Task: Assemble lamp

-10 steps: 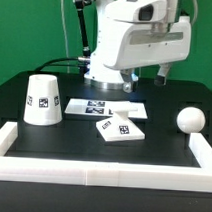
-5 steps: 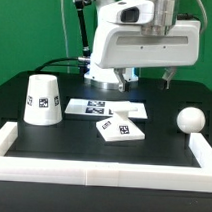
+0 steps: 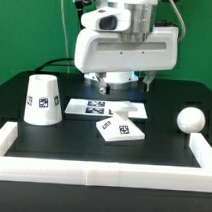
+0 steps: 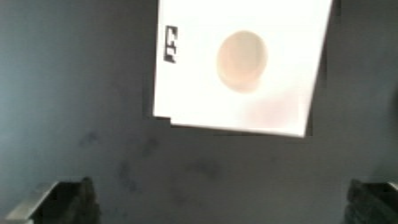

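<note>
Base [image 3: 123, 132], shade [image 3: 42, 99] and bulb [image 3: 189, 120] look smooth white plastic; the table [image 3: 82, 150] matt black.

Three white lamp parts in all: one shade [image 3: 41, 99], well off to the exterior view's left of the claw [image 3: 122, 91]; one base [image 3: 120, 128], low and near the claw, on the camera's side; one bulb [image 3: 189, 120], well off to the exterior view's right of it. One marker board [image 3: 94, 106], low beneath the claw. One claw, with two fingers [image 4: 64, 201]
</note>
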